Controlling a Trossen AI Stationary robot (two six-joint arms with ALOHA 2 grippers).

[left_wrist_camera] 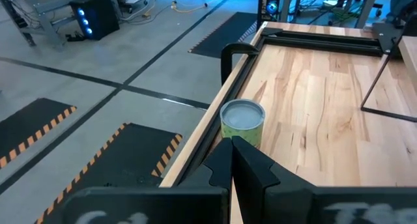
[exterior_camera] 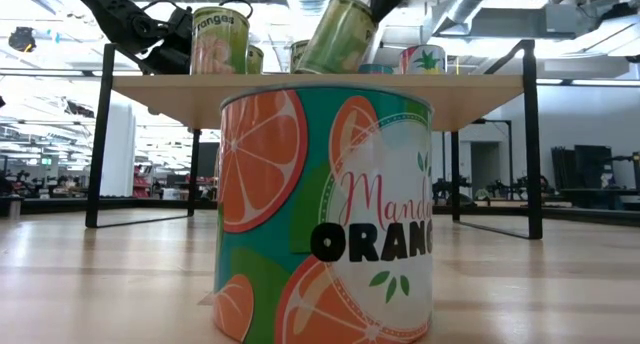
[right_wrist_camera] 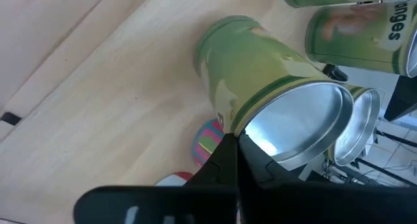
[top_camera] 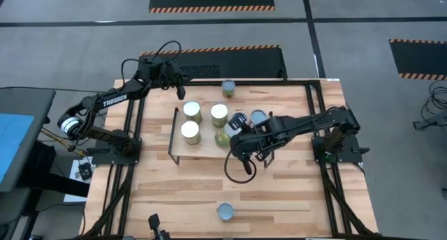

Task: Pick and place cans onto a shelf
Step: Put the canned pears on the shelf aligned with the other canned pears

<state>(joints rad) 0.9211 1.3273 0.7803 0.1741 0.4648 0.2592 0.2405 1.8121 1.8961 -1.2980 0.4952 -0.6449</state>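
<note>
A green-labelled tin can with a silvery round top (top_camera: 223,136) leans tilted on the low light-wood shelf on thin black wire legs (top_camera: 183,151) at the high view's centre, by three upright cans, its rim touching the right gripper (top_camera: 232,139), whose fingers are pressed together. The left gripper (top_camera: 181,92), fingers pressed together too, hangs at upper left, empty, near a lone can (top_camera: 228,88) on the wooden tabletop (top_camera: 279,191).

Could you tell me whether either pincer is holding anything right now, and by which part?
The right pincer grips a tilted green can by its rim over the shelf. The left pincer is shut and empty.
</note>
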